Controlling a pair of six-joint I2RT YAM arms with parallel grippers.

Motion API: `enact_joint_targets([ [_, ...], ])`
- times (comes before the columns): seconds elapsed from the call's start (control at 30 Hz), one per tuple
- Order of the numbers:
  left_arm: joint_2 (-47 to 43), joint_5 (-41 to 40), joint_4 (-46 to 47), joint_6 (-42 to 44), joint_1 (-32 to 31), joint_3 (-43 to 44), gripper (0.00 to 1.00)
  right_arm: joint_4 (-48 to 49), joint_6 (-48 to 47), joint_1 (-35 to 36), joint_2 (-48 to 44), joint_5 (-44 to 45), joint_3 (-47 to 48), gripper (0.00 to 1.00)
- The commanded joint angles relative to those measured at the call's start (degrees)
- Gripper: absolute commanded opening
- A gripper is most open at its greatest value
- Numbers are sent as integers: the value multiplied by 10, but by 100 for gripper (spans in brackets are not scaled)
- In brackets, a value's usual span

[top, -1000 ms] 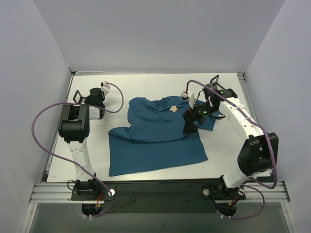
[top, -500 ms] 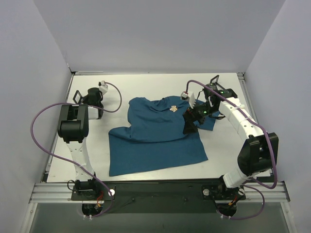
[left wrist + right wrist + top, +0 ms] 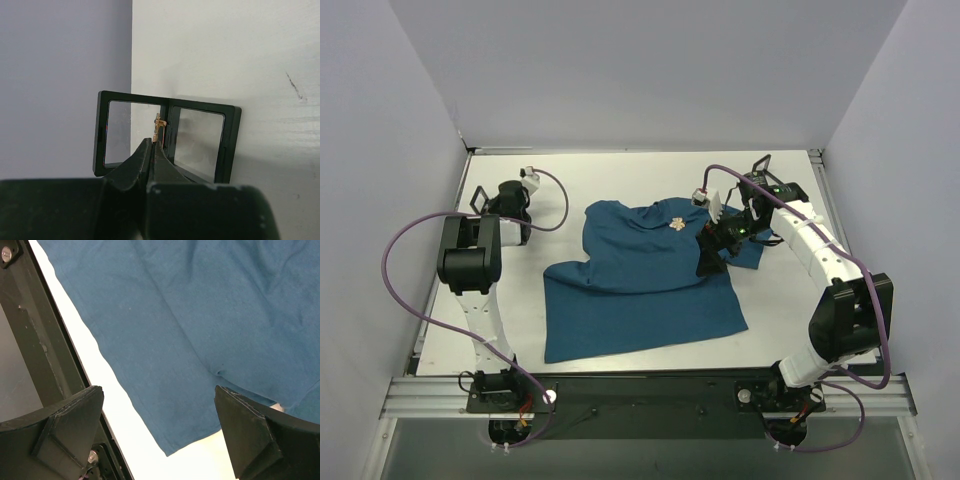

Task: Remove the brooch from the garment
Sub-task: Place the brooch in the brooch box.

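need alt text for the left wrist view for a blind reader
The shut left pincer pinches a tiny gold piece in front of an open black two-pane frame on the white table beside a grey wall.

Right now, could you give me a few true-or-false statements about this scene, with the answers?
The shirt is red. False: it is dark blue.
A small gold brooch sits on the shirt. True.
The right tool is shut. False: its jaws stand wide open over the shirt.
The left tool is shut, a tiny gold piece at its tip. True.
The left tool is over the shirt. False: it faces black frames.
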Motion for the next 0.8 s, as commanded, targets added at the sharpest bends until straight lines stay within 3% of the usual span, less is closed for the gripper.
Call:
enact_joint_targets([
  [0.0, -17, 11, 21, -13, -3, 9, 0, -16, -9, 0, 2, -24, 15, 100],
  [0.77, 4, 14, 3, -17, -7, 12, 0, -17, -12, 0, 0, -23, 10, 100],
])
